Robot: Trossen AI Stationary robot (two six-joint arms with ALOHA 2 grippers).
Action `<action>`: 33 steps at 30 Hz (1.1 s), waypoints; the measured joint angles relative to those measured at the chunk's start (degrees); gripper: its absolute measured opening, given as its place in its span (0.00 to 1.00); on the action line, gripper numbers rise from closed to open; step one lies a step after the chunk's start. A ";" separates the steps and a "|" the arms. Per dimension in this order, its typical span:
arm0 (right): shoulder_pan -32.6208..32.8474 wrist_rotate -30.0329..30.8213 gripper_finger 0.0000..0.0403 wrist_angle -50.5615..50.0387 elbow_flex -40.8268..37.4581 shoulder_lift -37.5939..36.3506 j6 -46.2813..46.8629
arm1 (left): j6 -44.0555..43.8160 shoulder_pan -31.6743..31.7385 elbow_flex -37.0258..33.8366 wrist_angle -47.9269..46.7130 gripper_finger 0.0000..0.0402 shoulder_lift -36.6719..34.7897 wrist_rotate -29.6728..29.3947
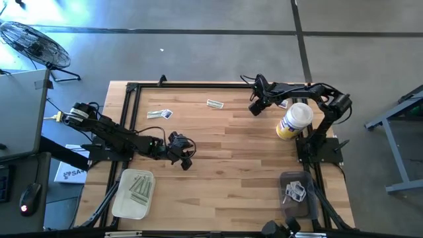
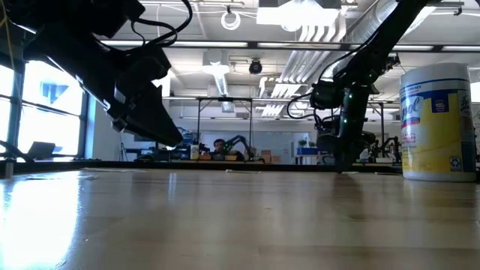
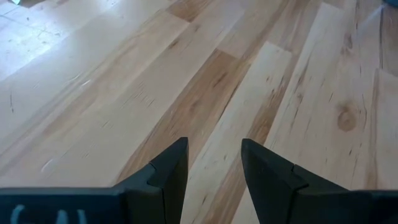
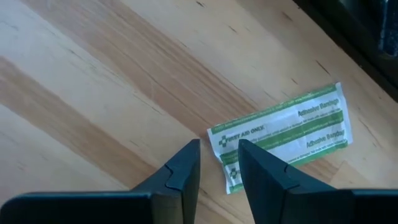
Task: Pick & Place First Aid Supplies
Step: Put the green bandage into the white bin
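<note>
A green-striped white bandage packet [image 4: 280, 134] lies flat on the wood just ahead of my right gripper [image 4: 219, 155]. That gripper is open by a narrow gap, and its fingertips stand on either side of the packet's near corner. In the high view my right gripper [image 1: 254, 107] is near the table's far edge. Several more packets [image 1: 159, 114] [image 1: 215, 104] lie on the far half of the table. My left gripper [image 1: 185, 158] [image 3: 214, 155] hovers open over bare wood at the table's left middle. Several pale strips lie in a light tray [image 1: 119, 198].
The yellow bottle with a white cap [image 1: 294, 121] [image 2: 439, 120] stands beside the right arm. A dark tray [image 1: 285, 178] at the near right holds small white packets. A black frame runs along the table's edges. Bare wood fills the middle.
</note>
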 joint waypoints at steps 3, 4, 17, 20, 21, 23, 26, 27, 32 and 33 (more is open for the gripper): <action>0.00 -0.08 0.26 0.24 0.00 0.00 -0.17 | 0.04 0.00 0.00 -0.16 0.37 0.00 0.00; 0.00 0.06 0.26 0.32 0.00 0.00 -0.43 | 0.40 0.02 0.00 -0.16 0.37 0.00 0.00; 5.35 2.07 0.26 -2.93 3.13 -0.24 1.25 | 1.07 0.02 0.00 -0.16 0.37 0.00 -0.02; 6.77 1.18 0.26 -1.96 3.04 -0.24 14.65 | 1.07 0.02 0.00 -0.16 0.37 0.00 -0.01; 7.53 2.54 0.26 -0.76 2.56 -0.28 18.60 | 1.05 0.02 0.00 -0.16 0.37 0.00 0.00; 9.61 7.59 0.25 2.15 1.21 -0.28 22.55 | 1.07 0.02 0.00 -0.16 0.37 0.00 -0.01; 11.31 12.07 0.23 5.74 -0.87 -0.28 26.22 | 1.05 0.02 0.00 -0.17 0.37 0.00 0.51; 11.02 11.74 0.23 6.76 -1.60 -0.28 26.80 | 1.05 0.02 0.00 -0.16 0.37 0.00 1.21; 6.90 12.15 0.21 8.28 -4.20 -0.27 29.84 | 1.05 0.02 0.00 -0.12 0.37 0.00 1.64; 6.36 12.27 0.21 9.47 -4.68 -0.26 29.47 | 1.05 0.02 0.00 -0.12 0.37 0.00 1.66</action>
